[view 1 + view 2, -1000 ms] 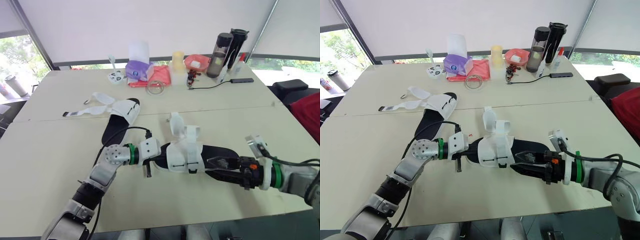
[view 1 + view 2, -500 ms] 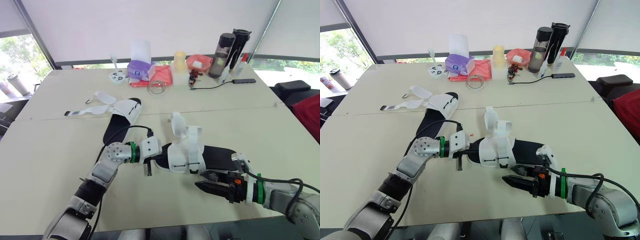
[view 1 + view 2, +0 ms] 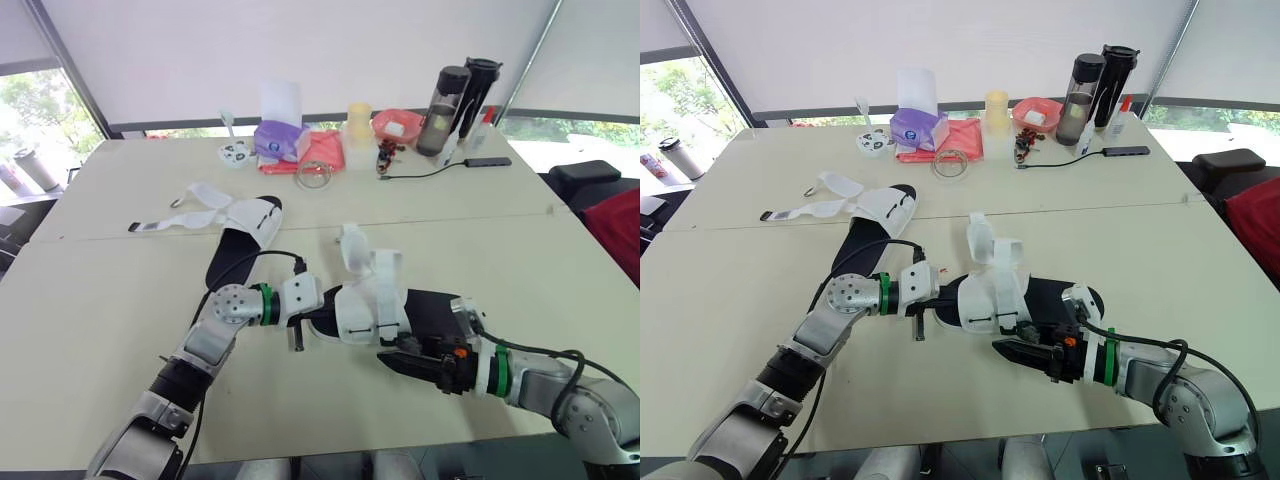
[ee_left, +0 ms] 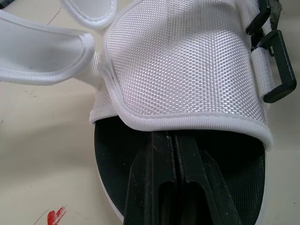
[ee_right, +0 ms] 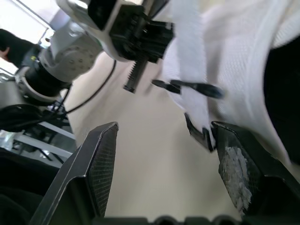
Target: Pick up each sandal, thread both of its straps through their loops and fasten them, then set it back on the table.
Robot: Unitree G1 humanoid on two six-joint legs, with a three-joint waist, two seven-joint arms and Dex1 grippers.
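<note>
On the bench (image 3: 100, 300), I'm resting my closed left hand (image 4: 174, 138) on the insole (image 4: 117, 154) of the near sandal (image 3: 372, 305); right hand (image 3: 1000, 348) is hovering spread apart beside its buckles (image 4: 274, 65).

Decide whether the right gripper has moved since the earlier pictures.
Yes. The right gripper has slid left beside the sandal, from its heel to its white straps.

Your head pair looks down over the table (image 3: 90, 300). Both wrist cameras — right up against one sandal (image 4: 187, 70).
</note>
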